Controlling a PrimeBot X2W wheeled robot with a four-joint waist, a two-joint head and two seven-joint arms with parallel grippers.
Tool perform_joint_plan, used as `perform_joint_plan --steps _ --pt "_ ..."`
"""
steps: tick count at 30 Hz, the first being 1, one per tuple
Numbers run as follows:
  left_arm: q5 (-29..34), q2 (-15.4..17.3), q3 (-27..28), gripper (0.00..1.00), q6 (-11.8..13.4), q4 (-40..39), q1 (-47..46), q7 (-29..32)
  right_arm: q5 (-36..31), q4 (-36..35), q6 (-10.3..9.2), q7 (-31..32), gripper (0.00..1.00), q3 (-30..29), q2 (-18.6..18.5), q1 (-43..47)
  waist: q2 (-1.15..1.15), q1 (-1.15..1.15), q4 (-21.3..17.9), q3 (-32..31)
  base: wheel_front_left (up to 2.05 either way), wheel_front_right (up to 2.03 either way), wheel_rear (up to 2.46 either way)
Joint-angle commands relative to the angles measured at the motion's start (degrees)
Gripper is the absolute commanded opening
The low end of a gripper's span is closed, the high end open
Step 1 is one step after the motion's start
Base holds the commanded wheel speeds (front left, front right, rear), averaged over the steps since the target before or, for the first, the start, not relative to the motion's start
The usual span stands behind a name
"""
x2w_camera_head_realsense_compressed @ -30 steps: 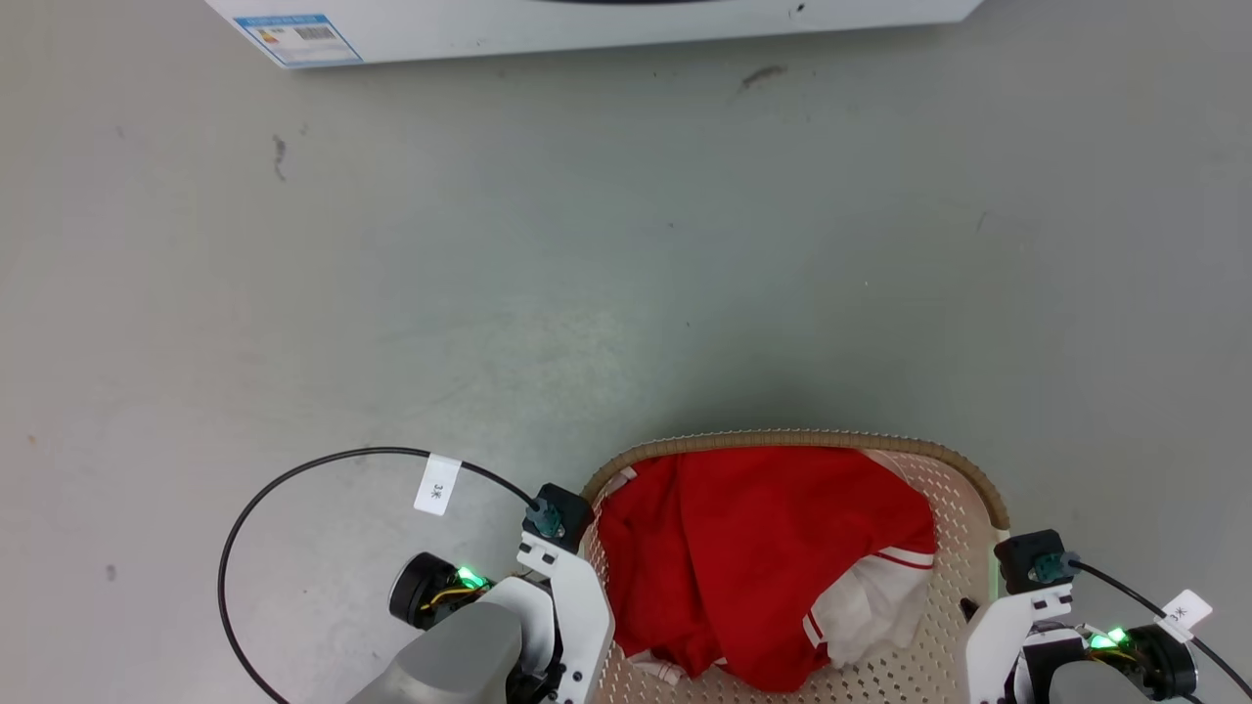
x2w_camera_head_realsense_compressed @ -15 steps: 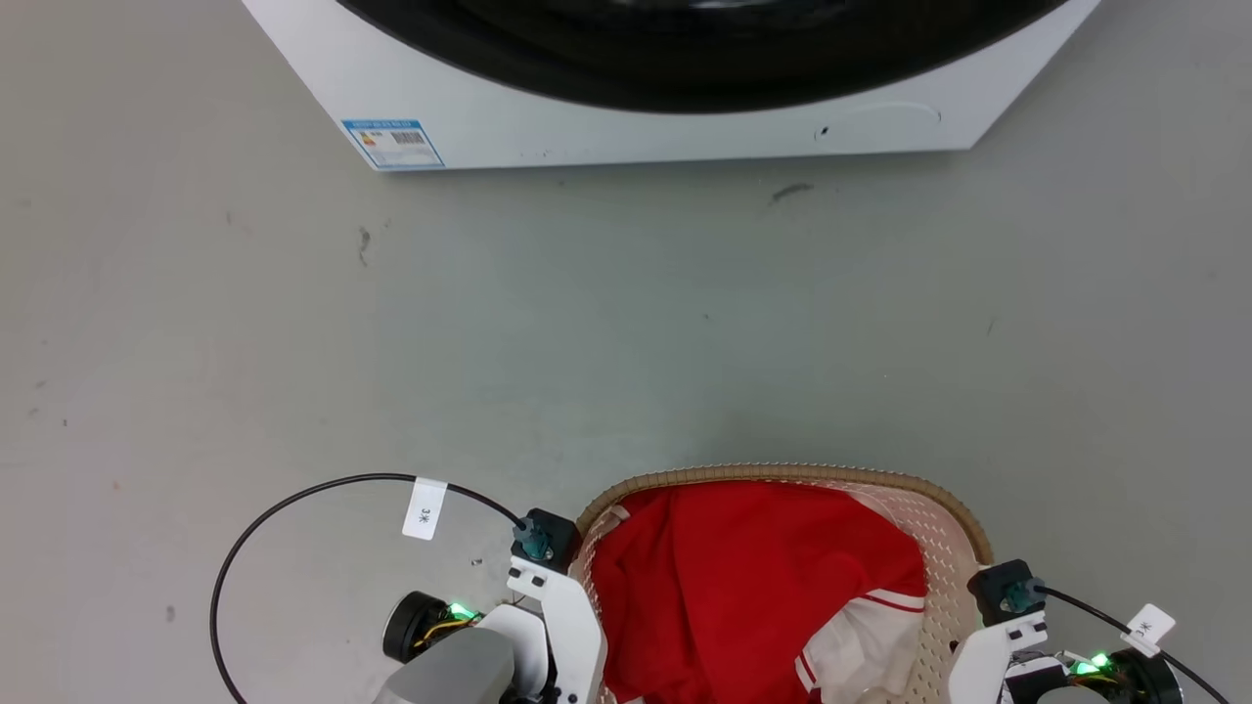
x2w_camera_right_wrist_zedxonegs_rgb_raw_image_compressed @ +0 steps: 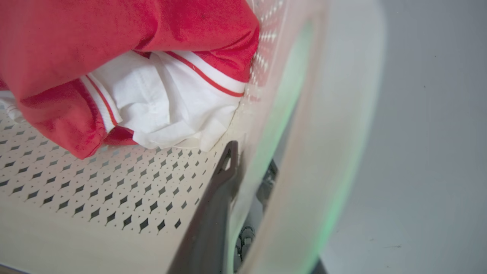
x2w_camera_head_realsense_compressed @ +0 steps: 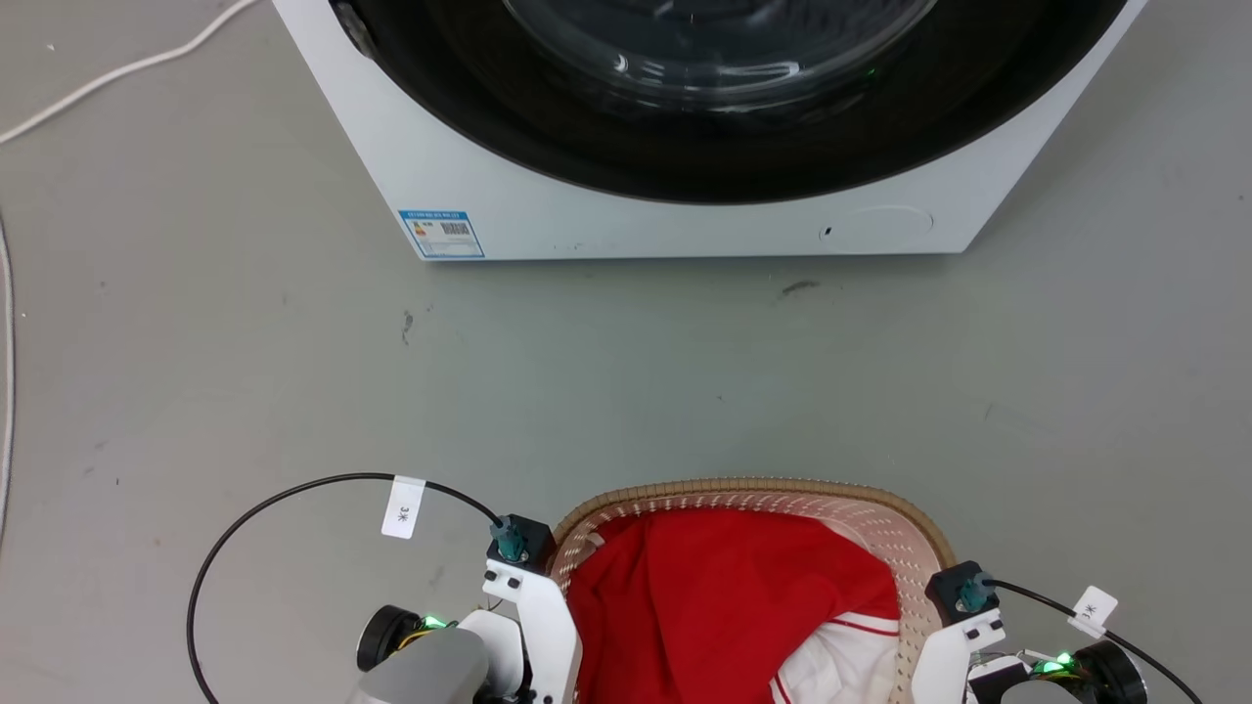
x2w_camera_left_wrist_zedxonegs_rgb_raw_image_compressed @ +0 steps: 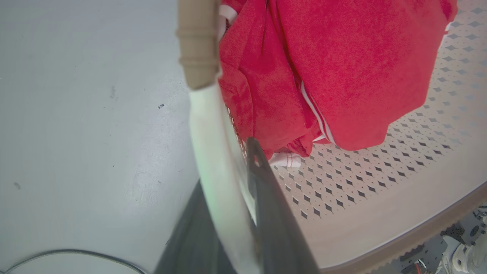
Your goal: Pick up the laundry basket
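The laundry basket [x2w_camera_head_realsense_compressed: 743, 487], pale perforated plastic with a tan braided rim, sits at the bottom centre of the head view and holds a red and white garment [x2w_camera_head_realsense_compressed: 724, 596]. My left gripper [x2w_camera_left_wrist_zedxonegs_rgb_raw_image_compressed: 228, 190] is shut on the basket's left wall [x2w_camera_left_wrist_zedxonegs_rgb_raw_image_compressed: 213, 144], with one dark finger [x2w_camera_left_wrist_zedxonegs_rgb_raw_image_compressed: 262, 179] inside and the other outside. My right gripper [x2w_camera_right_wrist_zedxonegs_rgb_raw_image_compressed: 247, 179] is shut on the right wall [x2w_camera_right_wrist_zedxonegs_rgb_raw_image_compressed: 289, 125], its inner finger [x2w_camera_right_wrist_zedxonegs_rgb_raw_image_compressed: 224, 179] against the perforated side. In the head view both white wrists flank the basket, the left wrist [x2w_camera_head_realsense_compressed: 518, 606] and the right wrist [x2w_camera_head_realsense_compressed: 954, 636].
A white washing machine [x2w_camera_head_realsense_compressed: 606, 220] with a dark round door [x2w_camera_head_realsense_compressed: 724, 98] stands straight ahead across grey floor. A white cable [x2w_camera_head_realsense_compressed: 127, 64] lies at the far left. Black cables loop from both wrists.
The whole head view has shifted, so the camera moved: the washing machine has slid down into the picture and the basket sits lower. Both grippers keep their places on the basket's sides.
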Motion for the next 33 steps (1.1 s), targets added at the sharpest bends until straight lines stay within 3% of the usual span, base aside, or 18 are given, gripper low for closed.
perform_joint_plan --steps 1,13,33 --pt "-0.25 -0.49 -0.06 0.0 -0.59 -1.13 -0.44 -0.05 -0.3 0.25 -0.04 0.97 0.0 1.12 0.42 0.21 0.0 0.01 0.19 -1.08 0.0 0.0 0.0" --pt "-1.57 3.2 -0.52 0.0 -0.53 -2.97 -3.47 7.46 9.08 0.34 -0.04 8.75 0.0 11.25 0.45 -1.62 0.0 0.01 0.3 -6.79 0.0 0.0 0.0" --pt "-4.97 6.99 -0.72 0.0 -0.52 -6.74 -4.26 19.44 33.09 -3.5 0.05 20.1 0.0 35.77 -0.14 -1.92 0.0 0.01 -1.37 -14.82 0.0 0.0 0.0"
